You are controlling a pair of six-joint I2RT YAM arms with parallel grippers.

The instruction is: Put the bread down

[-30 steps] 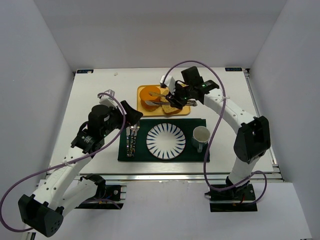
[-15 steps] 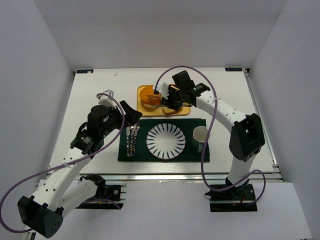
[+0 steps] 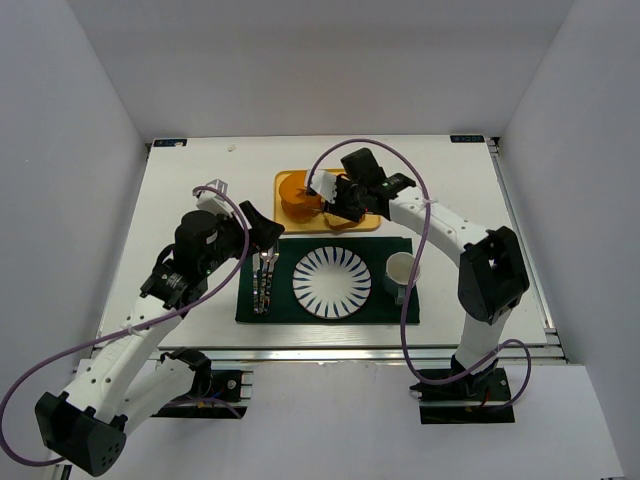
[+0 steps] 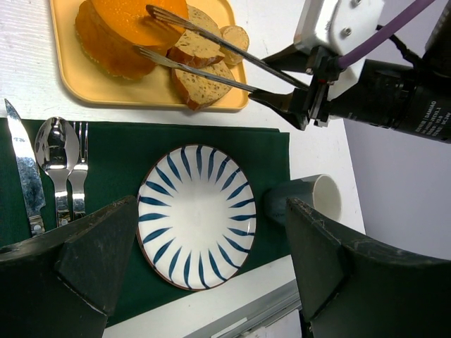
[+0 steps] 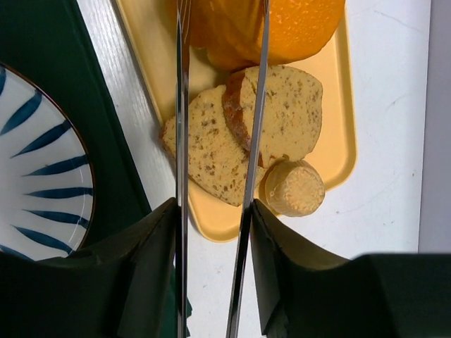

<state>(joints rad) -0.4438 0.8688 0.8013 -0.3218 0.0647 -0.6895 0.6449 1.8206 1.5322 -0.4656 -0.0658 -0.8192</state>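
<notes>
Placement not begun: right gripper (image 5: pixel 211 239), clamped on tongs (image 4: pixel 211 53), is poising them at the orange bun (image 4: pixel 120 28) on the yellow tray (image 4: pixel 106 88); striped plate (image 4: pixel 197 211) is lying bare; left gripper (image 4: pixel 208 232) is hanging agape.

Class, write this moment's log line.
right end effector: gripping tongs over orange bun | left end effector: open | bread slices: on tray

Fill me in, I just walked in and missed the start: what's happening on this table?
The right gripper is shut on metal tongs, whose arms are spread apart above the bread slices and the orange bun on the yellow tray. Nothing looks lifted yet. The striped plate on the green mat holds no bread. The left gripper hovers open above the mat, holding nothing.
</notes>
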